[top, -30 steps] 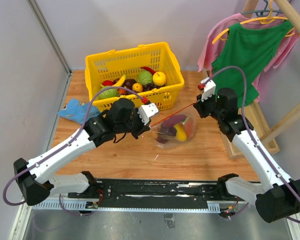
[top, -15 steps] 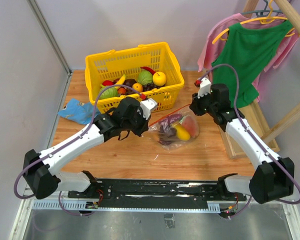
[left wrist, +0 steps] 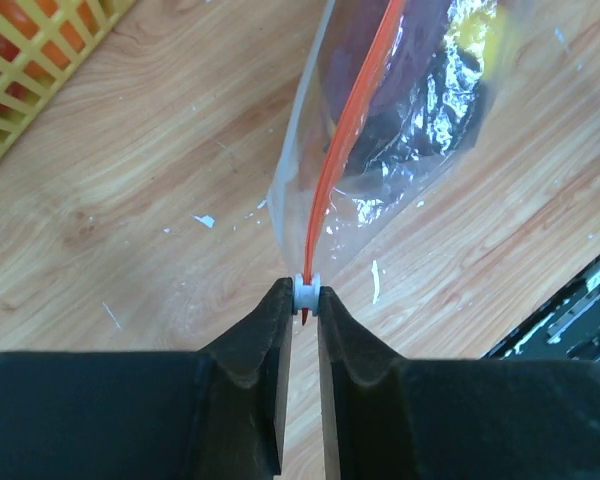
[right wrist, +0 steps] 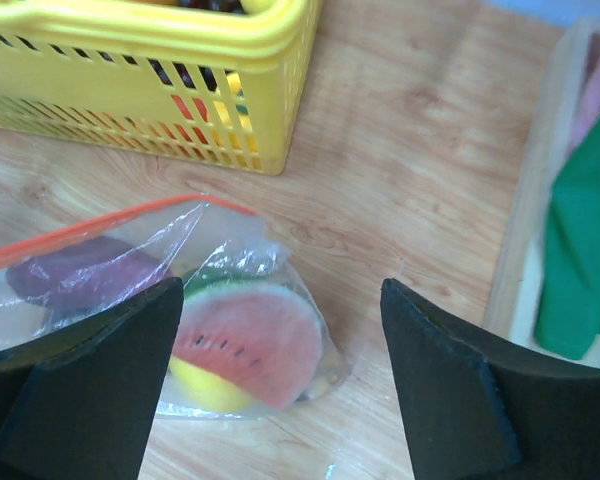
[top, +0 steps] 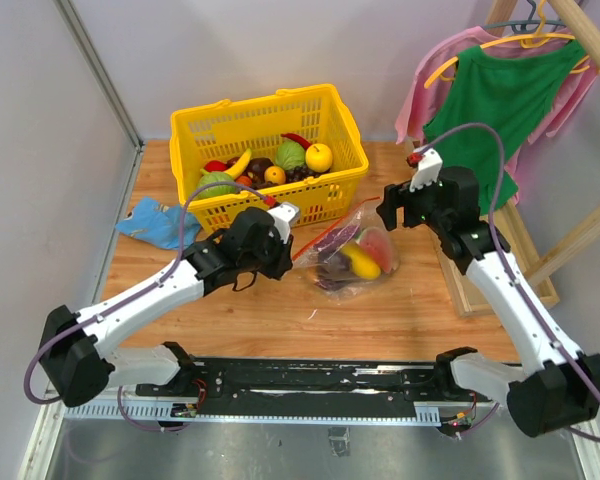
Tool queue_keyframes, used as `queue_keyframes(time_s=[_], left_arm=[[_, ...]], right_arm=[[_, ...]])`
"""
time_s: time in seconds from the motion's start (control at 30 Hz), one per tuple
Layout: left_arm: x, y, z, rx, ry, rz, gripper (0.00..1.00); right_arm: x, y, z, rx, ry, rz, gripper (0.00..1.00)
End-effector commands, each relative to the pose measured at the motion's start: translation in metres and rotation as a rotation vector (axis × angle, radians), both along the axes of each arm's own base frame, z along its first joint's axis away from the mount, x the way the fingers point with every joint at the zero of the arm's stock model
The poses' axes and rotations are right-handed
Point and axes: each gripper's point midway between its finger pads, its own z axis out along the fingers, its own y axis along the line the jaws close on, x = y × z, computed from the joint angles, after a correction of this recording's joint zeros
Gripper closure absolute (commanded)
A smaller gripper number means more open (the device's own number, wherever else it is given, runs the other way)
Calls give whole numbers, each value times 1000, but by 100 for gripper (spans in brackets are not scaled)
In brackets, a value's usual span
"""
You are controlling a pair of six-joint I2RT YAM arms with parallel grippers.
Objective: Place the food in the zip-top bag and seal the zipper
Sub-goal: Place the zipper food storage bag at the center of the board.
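Yellow basket [top: 320,195] blocks the far side of the zip-top bag [top: 355,255]; open tabletop [top: 380,310] in front (wooden frame [right wrist: 520,230] hems the right).

before me, a clear crinkly pouch [right wrist: 225,235] with red-orange zipper strip [left wrist: 338,150] is holding red watermelon slice [right wrist: 250,340], yellow oval fruit [right wrist: 205,388], purple piece [right wrist: 75,272].

no readable text, labels or numbers in any view. nothing legible on the yellow basket [top: 325,192] or the clear bag [top: 352,280]; too small to tell elsewhere.
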Motion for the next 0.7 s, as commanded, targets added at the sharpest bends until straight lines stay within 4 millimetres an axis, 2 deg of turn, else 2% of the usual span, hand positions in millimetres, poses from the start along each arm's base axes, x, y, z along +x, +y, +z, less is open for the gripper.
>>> queue_keyframes(time_s=[0.0,0.03,0.17,0.3,0.4,0.5,0.67], left_arm=[[13,2,40,-119,-117,83,76],[14,4,45,-130,-134,95,71],[15,17,74,-192,-220,157,53],[13,41,105,-271,-327,251,30],[8,65,127,-342,-415,331,22],[1,90,142,-407,-500,404,17],[-12,131,153,-474,-617,516,10]], right_arm=[[-14,-21,36,0,-114,-75,4],[-18,-25,40,-5,-132,-90,1],[-34,-49,50,-39,-189,-181,2],[-51,-78,52,-73,-216,-314,2],[-65,-102,47,-65,-213,-452,2],[-78,-115,43,-86,-233,-501,2],[-96,-134,35,-98,-256,-589,2]])
